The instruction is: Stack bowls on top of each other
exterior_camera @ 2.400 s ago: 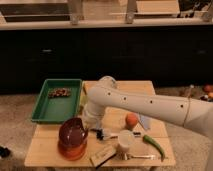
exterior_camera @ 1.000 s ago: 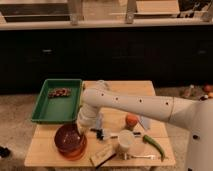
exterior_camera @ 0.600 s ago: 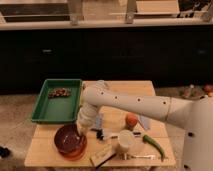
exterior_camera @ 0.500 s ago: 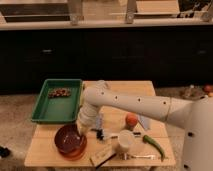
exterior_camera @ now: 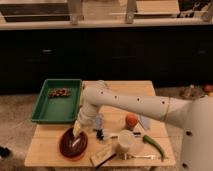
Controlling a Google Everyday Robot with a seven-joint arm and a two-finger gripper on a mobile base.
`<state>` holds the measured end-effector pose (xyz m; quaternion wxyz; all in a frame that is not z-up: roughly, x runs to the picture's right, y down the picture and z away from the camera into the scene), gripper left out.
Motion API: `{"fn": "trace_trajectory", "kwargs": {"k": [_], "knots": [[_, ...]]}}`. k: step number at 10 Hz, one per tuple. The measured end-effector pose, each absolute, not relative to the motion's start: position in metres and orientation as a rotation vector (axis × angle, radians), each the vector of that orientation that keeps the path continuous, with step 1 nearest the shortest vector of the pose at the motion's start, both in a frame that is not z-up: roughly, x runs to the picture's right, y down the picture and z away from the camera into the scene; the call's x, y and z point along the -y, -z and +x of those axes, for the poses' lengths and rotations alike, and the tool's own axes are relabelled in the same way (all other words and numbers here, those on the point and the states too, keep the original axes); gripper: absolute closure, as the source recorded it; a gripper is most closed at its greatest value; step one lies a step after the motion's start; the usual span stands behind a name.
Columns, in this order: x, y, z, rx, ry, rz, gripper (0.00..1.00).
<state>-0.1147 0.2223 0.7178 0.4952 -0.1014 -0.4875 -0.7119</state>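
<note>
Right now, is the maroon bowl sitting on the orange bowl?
Touching. The camera view shows the maroon bowl nested inside the orange bowl, only the orange rim showing. The gripper is above them.

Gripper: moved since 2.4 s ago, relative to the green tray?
Yes. The gripper has shifted left, toward the green tray side, and now sits over the stacked bowls.
</note>
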Motion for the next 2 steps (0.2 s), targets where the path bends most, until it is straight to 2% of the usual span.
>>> {"fn": "trace_trajectory", "kwargs": {"k": [2], "knots": [[-0.2203,-0.7161,-0.1130,1.173,1.730,-0.234,0.20]]}}
